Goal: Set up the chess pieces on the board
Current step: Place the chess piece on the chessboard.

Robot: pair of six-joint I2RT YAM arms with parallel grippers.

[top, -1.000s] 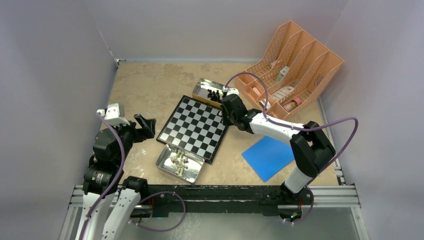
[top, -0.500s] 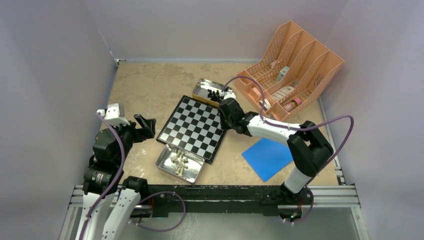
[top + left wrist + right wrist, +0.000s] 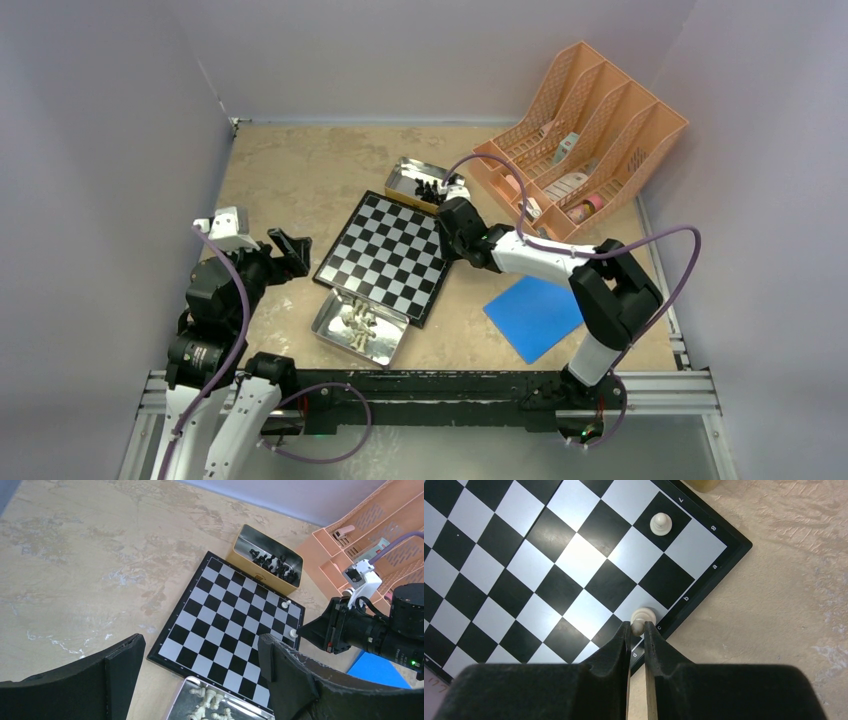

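The board (image 3: 388,255) lies mid-table, also in the left wrist view (image 3: 230,625) and right wrist view (image 3: 524,565). My right gripper (image 3: 637,626) is shut on a white pawn (image 3: 643,615) standing on a square at the board's right edge; from above the gripper (image 3: 447,243) is at that edge. Another white pawn (image 3: 661,523) stands two squares away. My left gripper (image 3: 199,645) is open and empty, held above the table left of the board (image 3: 290,250). White pieces (image 3: 358,322) lie in the near tin (image 3: 325,318). Black pieces (image 3: 272,562) lie in the far tin (image 3: 405,170).
An orange file organizer (image 3: 580,140) stands at the back right, close to the far tin. A blue flat square (image 3: 535,313) lies right of the board under the right arm. Walls close in the table on left, back and right.
My right gripper has hardly moved at the board's right edge with the pawn. The left arm has not moved.
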